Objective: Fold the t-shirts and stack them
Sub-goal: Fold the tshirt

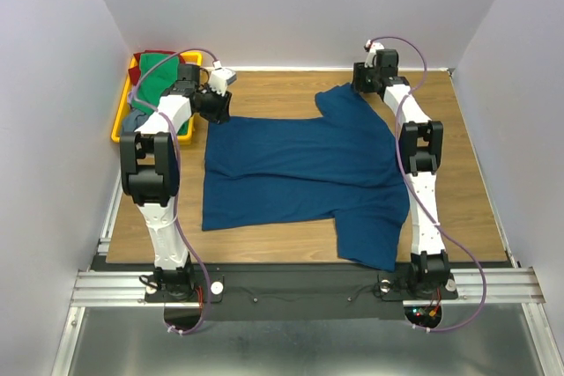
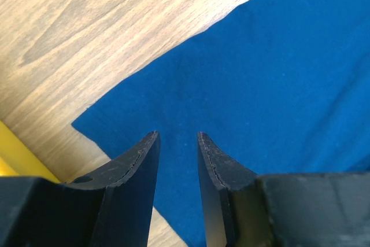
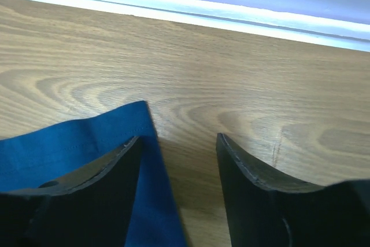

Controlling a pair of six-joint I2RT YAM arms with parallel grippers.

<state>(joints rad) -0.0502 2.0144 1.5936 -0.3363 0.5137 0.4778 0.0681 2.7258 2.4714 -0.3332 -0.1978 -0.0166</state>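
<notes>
A large navy-blue t-shirt (image 1: 300, 169) lies spread flat on the wooden table, with no print showing. My left gripper (image 1: 214, 112) is open just above the shirt's far left corner; in the left wrist view (image 2: 177, 135) blue cloth (image 2: 260, 67) lies under and between the fingers. My right gripper (image 1: 363, 84) is open at the far sleeve; in the right wrist view (image 3: 178, 137) one finger is over the sleeve's corner (image 3: 75, 143) and bare wood lies between the fingers. Green (image 1: 159, 72), dark red (image 1: 154, 53) and grey-blue (image 1: 137, 119) shirts lie bunched in the tray.
A yellow plastic tray (image 1: 117, 121) stands at the far left beside the left arm; its edge shows in the left wrist view (image 2: 14, 154). White walls close the table at the back and sides. Bare wood (image 1: 467, 156) lies right of the shirt.
</notes>
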